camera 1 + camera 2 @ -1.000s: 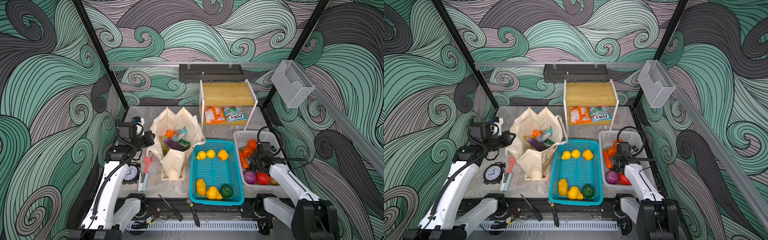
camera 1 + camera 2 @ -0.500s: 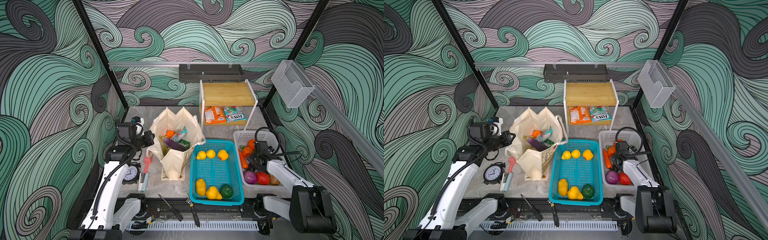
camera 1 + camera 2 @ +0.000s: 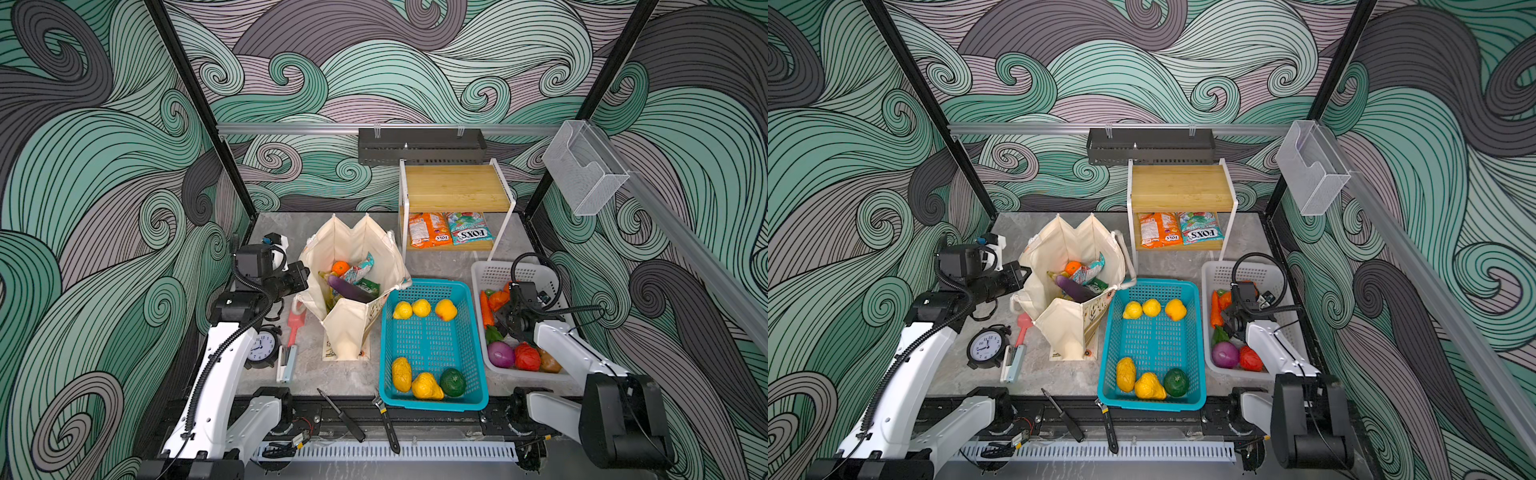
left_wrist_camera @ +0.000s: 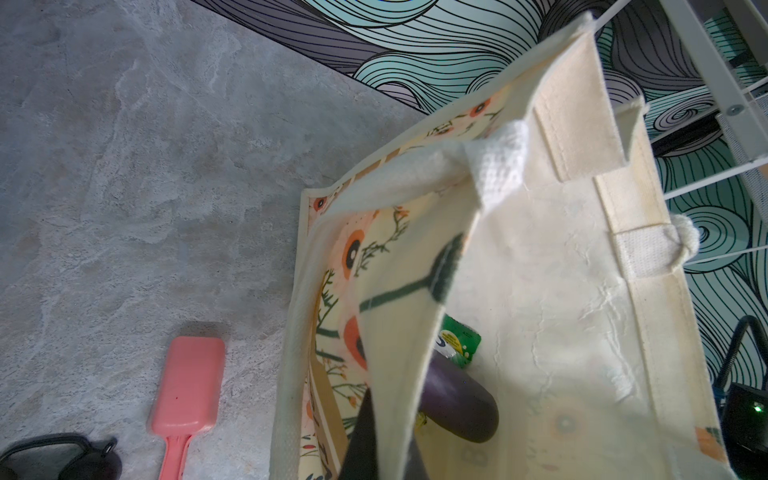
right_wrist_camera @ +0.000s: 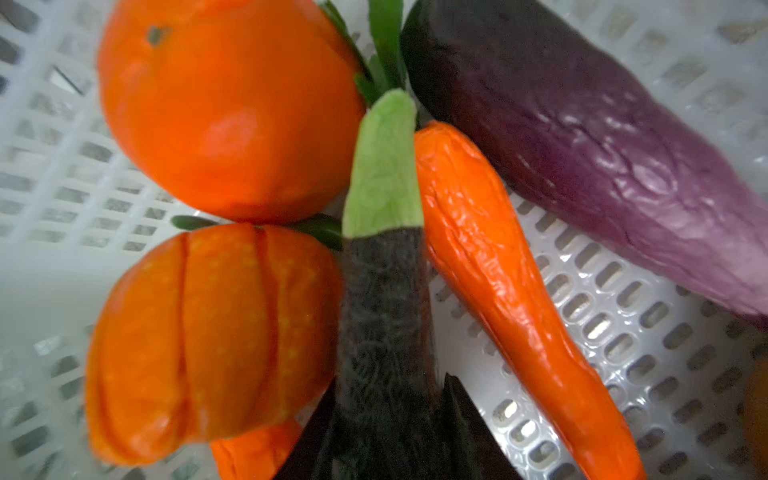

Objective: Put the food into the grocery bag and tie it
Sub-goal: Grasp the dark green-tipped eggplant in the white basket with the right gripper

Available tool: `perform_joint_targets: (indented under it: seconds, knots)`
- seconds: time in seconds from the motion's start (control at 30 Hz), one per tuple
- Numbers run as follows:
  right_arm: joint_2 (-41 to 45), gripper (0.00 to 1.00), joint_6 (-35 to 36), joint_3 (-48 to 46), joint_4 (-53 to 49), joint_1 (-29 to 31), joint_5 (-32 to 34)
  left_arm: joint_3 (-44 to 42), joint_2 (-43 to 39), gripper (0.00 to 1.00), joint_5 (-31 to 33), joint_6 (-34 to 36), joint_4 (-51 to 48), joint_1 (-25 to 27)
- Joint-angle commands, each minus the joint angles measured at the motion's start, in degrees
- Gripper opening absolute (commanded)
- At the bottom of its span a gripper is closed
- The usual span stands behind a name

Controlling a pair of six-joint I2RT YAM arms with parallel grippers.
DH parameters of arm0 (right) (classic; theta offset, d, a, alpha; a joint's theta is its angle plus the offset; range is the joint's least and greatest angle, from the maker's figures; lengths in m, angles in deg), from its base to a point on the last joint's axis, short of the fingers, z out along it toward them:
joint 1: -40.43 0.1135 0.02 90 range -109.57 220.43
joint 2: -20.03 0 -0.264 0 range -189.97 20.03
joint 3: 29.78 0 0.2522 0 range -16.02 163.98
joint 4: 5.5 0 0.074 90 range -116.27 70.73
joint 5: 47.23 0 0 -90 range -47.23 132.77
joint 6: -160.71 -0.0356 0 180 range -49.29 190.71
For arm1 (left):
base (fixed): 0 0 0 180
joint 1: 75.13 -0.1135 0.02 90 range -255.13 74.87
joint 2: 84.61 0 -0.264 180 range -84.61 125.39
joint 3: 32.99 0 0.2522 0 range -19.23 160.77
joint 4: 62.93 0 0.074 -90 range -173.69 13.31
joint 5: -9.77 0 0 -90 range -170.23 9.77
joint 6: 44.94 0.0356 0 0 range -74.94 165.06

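Note:
The cream grocery bag [image 3: 353, 245] [image 3: 1073, 239] stands open at mid-left. Inside it lie an orange [image 3: 340, 267], a teal-red packet [image 3: 360, 268], a green packet [image 4: 459, 340] and a dark purple eggplant [image 3: 349, 289] [image 4: 457, 403]. My left gripper [image 3: 305, 286] [image 4: 388, 440] is shut on the bag's left wall, the canvas pinched between its fingers. My right gripper [image 3: 505, 316] [image 5: 388, 382] is down in the white basket [image 3: 498, 270], closing on a dark zucchini [image 5: 384, 291] with a pale green cap. Beside that lie an orange [image 5: 224, 108], a carrot [image 5: 507, 282] and a purple eggplant [image 5: 602, 166].
A teal basket [image 3: 432, 286] between bag and white basket holds yellow fruit [image 3: 421, 308] and a green one [image 3: 453, 382]. Two snack packets [image 3: 430, 235] lie under the wooden shelf [image 3: 455, 187]. A clock [image 3: 259, 347] and pink brush [image 3: 295, 322] sit left of the bag.
My right gripper has shifted a little within the white basket and its jaws have narrowed onto the dark zucchini. The left arm and bag have not moved.

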Motion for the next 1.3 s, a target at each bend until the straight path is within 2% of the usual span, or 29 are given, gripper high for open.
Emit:
perform_joint_targets:
  seconds: [0.0, 0.27, 0.43, 0.57, 0.67, 0.9, 1.03, 1.27]
  knots:
    - [2.65, 0.25, -0.57, -0.50, -0.84, -0.31, 0.52, -0.54, -0.50, 0.00, -1.53, -0.06, -1.26, -0.60]
    - [6.34, 0.25, 0.04, 0.49, -3.68, -0.31, -1.36, -0.63, -0.67, 0.00, -1.51, -0.22, -1.20, -0.62]
    - [6.78, 0.23, 3.97, 1.34, -3.07, 0.71, -2.50, -0.58, -0.56, 0.00, -1.84, -0.25, -1.13, -0.70]
    - [5.26, 0.21, 6.09, 2.50, -3.65, 4.80, -2.21, -0.61, -0.47, 0.00, -2.04, -0.43, -1.02, -0.71]
    - [4.94, 0.24, 7.23, 3.34, -5.57, 7.82, -0.58, -0.71, -0.42, 0.00, -2.04, -0.43, -0.99, -0.80]
    - [7.10, 0.22, 8.13, 1.05, -8.79, 10.17, 1.48, -0.71, -0.47, 0.00, -2.21, -0.48, -0.96, -0.97]
    - [11.19, 0.22, 8.59, -0.26, -11.89, 10.50, 1.08, -0.76, -0.42, 0.00, -2.21, -0.45, -0.96, -0.97]
    - [19.92, 0.18, 7.49, -3.64, -14.52, 11.18, -3.70, -0.80, -0.45, 0.00, -2.42, -0.53, -0.83, -1.19]
